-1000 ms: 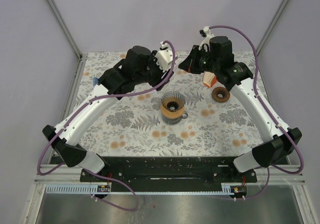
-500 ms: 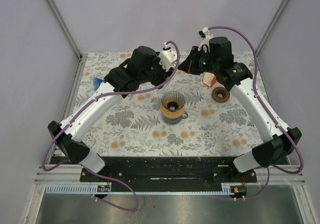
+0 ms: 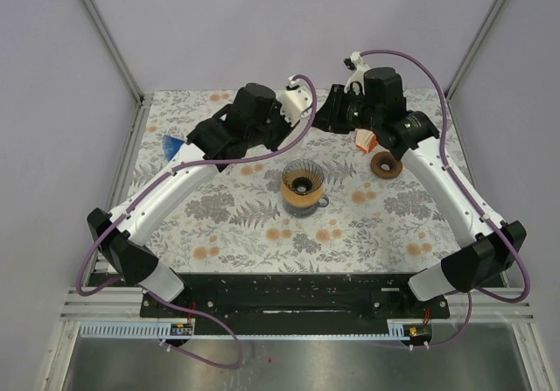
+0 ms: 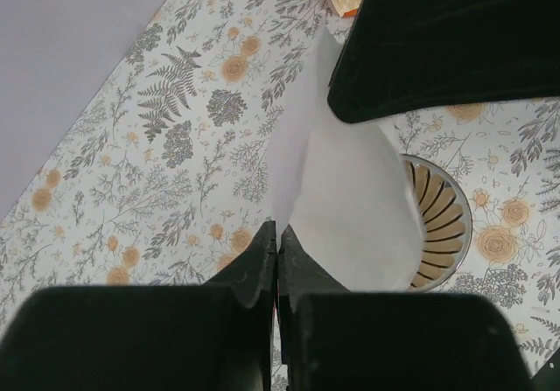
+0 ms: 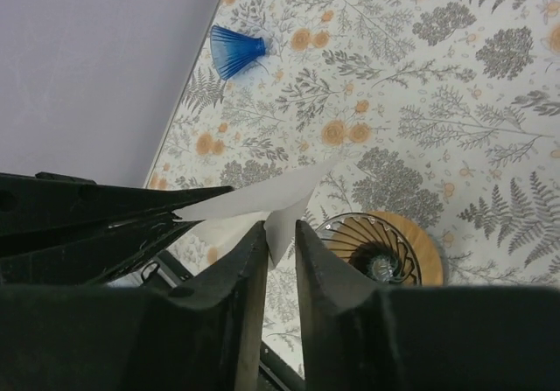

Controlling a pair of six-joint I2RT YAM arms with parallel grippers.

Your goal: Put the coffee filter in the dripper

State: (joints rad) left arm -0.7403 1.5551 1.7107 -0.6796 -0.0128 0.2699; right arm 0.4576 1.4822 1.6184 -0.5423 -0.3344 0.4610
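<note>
Both arms lean in over the far half of the bench, and their heads come together in the air just behind the dripper. The dripper stands upright on the flowered cloth near the middle of the bench, with its ribbed glass cone open to the top.

The coffee filter is not in the dripper. It hangs in the air between the two arms, a white paper cone partly opened.

From the left wrist, the left jaws are pressed tight together with no gap. The filter's lower edge is caught right at their tips, and the paper fans up and away to the right. In that view it covers the left part of the dripper's rim below it.

From the right wrist, the right jaws stand a narrow slit apart. One corner of the filter dips into that slit. Whether the paper touches either side, I cannot tell.

From above, the arms hide the filter itself.

A blue fan-shaped piece lies at the bench's far left edge. A brown ring lies on the right, near the right arm.
</note>
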